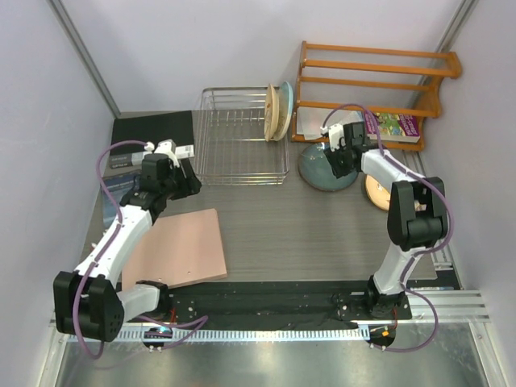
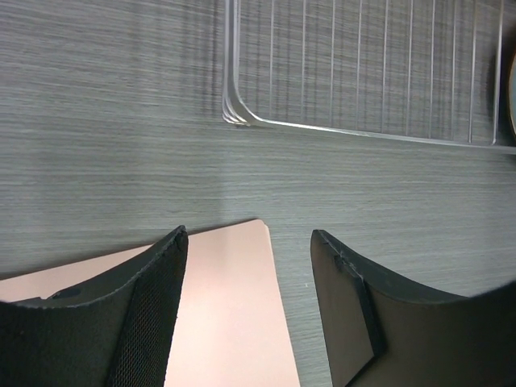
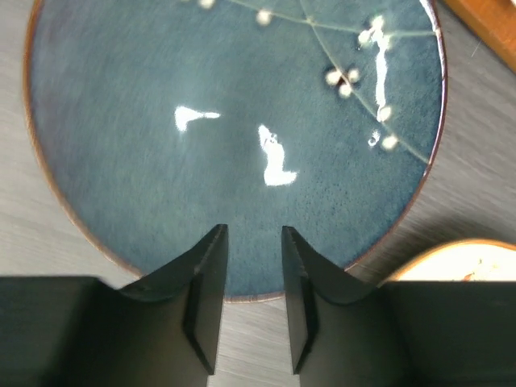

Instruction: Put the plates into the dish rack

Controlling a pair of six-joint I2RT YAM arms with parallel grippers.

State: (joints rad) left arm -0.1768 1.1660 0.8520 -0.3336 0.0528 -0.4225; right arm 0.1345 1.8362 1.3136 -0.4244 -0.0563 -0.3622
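Observation:
The wire dish rack (image 1: 240, 147) stands at the back of the table. Two plates (image 1: 276, 111) stand on edge at its right end. A dark teal plate (image 1: 322, 176) lies flat to the right of the rack. My right gripper (image 1: 338, 167) hovers over its near rim, and in the right wrist view the gripper (image 3: 254, 235) is open by a narrow gap with nothing held above the teal plate (image 3: 234, 105). An orange-yellow plate (image 1: 376, 192) lies further right, partly behind the right arm. My left gripper (image 1: 188, 184) is open and empty, near the rack's front left corner (image 2: 242, 117).
A pink board (image 1: 181, 246) lies on the table under the left arm; its corner (image 2: 230, 298) shows between the left fingers. An orange wooden shelf (image 1: 375, 76) stands at the back right with a book (image 1: 397, 126) at its foot. A black pad (image 1: 153, 129) lies left of the rack.

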